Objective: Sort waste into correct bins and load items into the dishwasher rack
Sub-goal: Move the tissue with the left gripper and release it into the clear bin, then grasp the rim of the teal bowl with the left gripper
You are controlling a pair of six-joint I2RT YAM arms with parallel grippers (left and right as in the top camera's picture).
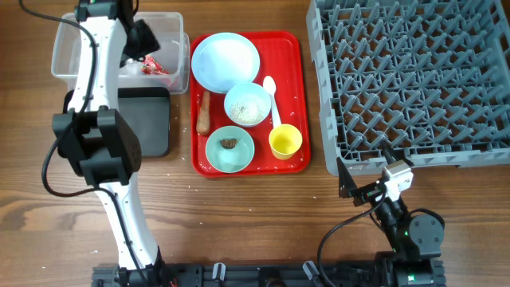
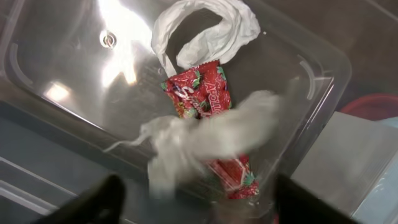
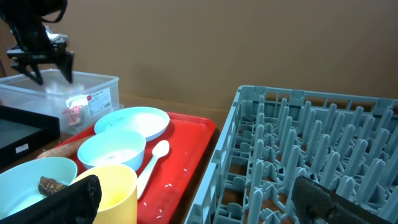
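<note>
The left fingers [image 2: 106, 199] hang spread wide over the clear tub [image 2: 62, 56], with the red-and-white wrapper [image 2: 199, 93] lying loose inside. The right fingers [image 3: 78, 196] gape empty above the desk [image 1: 239, 215], beside the grey rack [image 3: 311, 124].

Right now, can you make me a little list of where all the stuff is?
wrapper: red-and-white, lying in the clear tub
black tub: next to the clear tub
red tray: holds plate, two bowls, yellow cup, spoon, carrot stick
rice bowl: white grains inside
lump bowl: brown lump inside
rack: right of the tray, no dishes in it yet
left fingers: open, above the clear tub
right fingers: open, near the rack's front edge
</note>
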